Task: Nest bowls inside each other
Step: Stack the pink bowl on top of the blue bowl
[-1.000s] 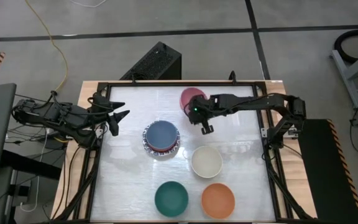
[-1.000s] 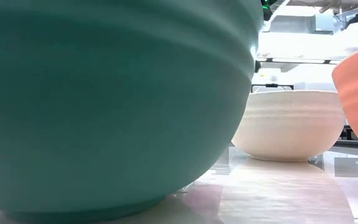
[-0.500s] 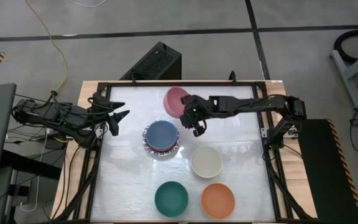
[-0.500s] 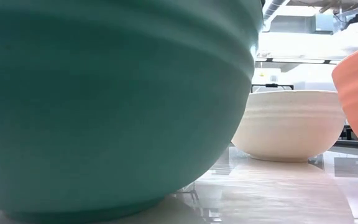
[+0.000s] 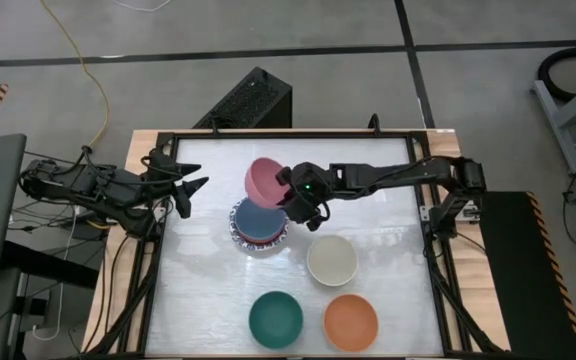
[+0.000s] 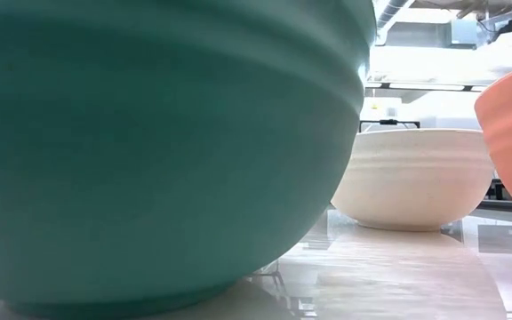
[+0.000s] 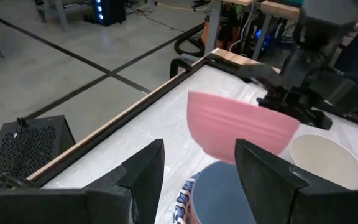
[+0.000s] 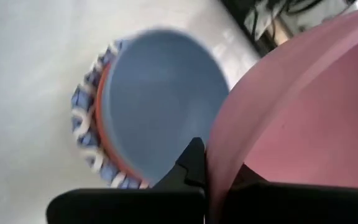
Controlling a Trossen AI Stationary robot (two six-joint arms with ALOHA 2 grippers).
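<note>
The pink bowl (image 5: 264, 178) hangs tilted in the right pincer (image 5: 290, 195), clenched on its rim, just above the blue bowl (image 5: 260, 217) topping the stack. The left pincer (image 5: 192, 195) waits released, well apart.

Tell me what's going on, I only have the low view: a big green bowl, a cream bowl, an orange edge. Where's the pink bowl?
Observer: The round pink bowl is off the table, shut in the right tool.
Operator: Over what?
Observer: It overlaps the far edge of the stack topped by a plain blue bowl.
Operator: Left arm?
Observer: The left tool waits open at the table's left edge, holding nothing.
</note>
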